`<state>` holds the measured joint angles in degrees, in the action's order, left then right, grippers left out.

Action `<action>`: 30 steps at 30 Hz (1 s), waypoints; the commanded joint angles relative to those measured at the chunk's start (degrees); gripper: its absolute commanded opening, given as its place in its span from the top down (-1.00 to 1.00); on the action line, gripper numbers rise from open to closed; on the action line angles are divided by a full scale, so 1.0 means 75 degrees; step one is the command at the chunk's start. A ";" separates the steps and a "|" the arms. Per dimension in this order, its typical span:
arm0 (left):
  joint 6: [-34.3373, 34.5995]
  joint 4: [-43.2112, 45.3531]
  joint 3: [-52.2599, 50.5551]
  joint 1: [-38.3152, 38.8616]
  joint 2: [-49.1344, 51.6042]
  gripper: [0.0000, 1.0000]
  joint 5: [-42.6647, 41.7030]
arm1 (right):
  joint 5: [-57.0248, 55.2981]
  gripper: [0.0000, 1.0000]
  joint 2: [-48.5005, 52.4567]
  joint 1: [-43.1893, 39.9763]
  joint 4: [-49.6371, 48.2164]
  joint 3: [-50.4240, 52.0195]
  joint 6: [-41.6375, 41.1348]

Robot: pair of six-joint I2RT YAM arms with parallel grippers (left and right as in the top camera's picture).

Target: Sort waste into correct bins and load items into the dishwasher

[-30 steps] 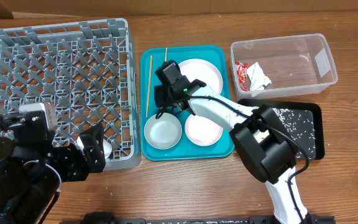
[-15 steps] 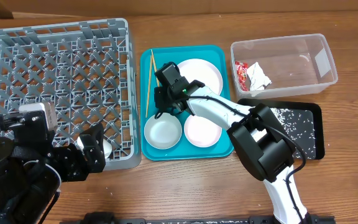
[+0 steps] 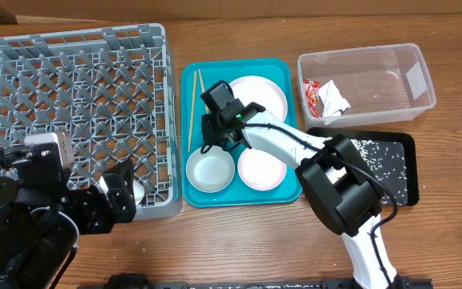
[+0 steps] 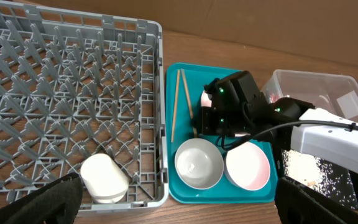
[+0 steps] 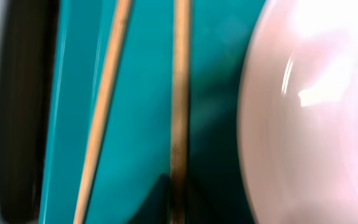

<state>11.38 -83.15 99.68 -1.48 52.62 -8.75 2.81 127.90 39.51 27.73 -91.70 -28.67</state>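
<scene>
My right gripper [image 3: 213, 136] is low over the teal tray [image 3: 291, 193], shut on one wooden chopstick [image 3: 200, 82] that lies tilted; in the right wrist view that chopstick [image 5: 180, 93] runs down between the fingers [image 5: 179, 214]. The second chopstick [image 3: 191, 108] lies to the left of it. On the tray are the large white plate [image 3: 265, 95], a white bowl [image 3: 210, 172] and a small white dish [image 3: 261, 168]. My left gripper [image 3: 121, 197] is open high above the front edge of the grey dish rack [image 3: 70, 32], well above a white cup [image 4: 104, 178] lying in it.
The clear tub [image 3: 391, 68] at the back right holds the red-and-white wrapper [image 3: 324, 96]. The black tray [image 3: 403, 172] in front of it holds rice grains [image 3: 375, 156]. Wooden table shows around them.
The chopstick in my right gripper has swung, its far end moving left towards the other chopstick. The left arm has not moved.
</scene>
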 commanded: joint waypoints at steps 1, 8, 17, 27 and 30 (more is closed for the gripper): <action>-0.0146 0.0020 -0.0012 0.0052 -0.0023 -1.00 0.0047 | -0.0061 0.14 -0.0399 -0.0003 0.0114 -0.0099 0.0119; -0.0149 0.0020 -0.0012 0.0052 -0.0023 -1.00 0.0044 | -0.0067 -0.04 -0.1349 -0.0006 0.0184 -0.0134 0.1142; -0.0146 0.0020 -0.0012 0.0052 -0.0023 -1.00 0.0044 | 0.0055 -0.03 -0.1918 -0.0009 0.1180 -0.0134 0.1285; -0.0149 0.0020 -0.0012 0.0052 -0.0023 -1.00 0.0047 | 0.1096 -0.03 -0.2305 -0.0006 0.2396 -0.0134 0.1253; -0.0149 0.0020 -0.0012 0.0052 -0.0023 -1.00 0.0047 | 0.0901 -0.13 -0.3019 -0.0006 0.2629 -0.0134 0.1265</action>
<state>11.38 -83.15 99.68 -1.48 52.62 -8.75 9.32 112.92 39.51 46.98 -92.07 -19.38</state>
